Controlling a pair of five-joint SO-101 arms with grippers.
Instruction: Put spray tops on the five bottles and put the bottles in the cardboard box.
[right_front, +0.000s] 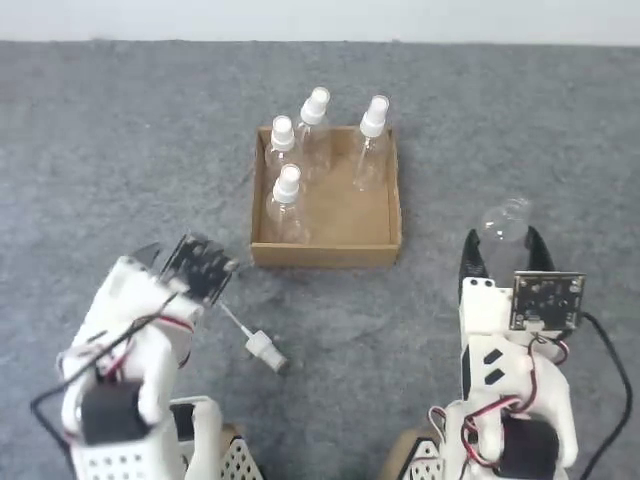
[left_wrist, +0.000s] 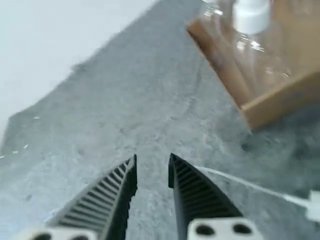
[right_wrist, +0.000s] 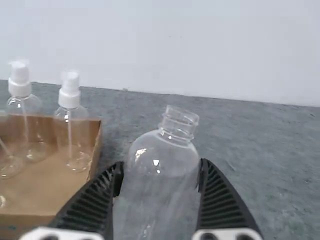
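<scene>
On carpet (right_front: 100, 120), a bottle (right_wrist: 160, 150) is clamped by the right gripper (right_wrist: 161, 167); the left gripper (left_wrist: 152, 160) is held parted at the box's (right_front: 325, 255) seven o'clock.

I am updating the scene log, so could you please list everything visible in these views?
mat: one, grey, covering the table.
cardboard box: one, brown, open top, middle of the mat.
capped bottles: four, clear with white spray tops, upright inside the box.
uncapped bottle: one, clear, held in the right gripper to the right of the box.
spray top: one, white with a thin tube, lying on the mat in front of the box's left corner.
left gripper: black fingers slightly apart, empty, over the mat.
right gripper: black fingers closed against the uncapped bottle's sides.
</scene>
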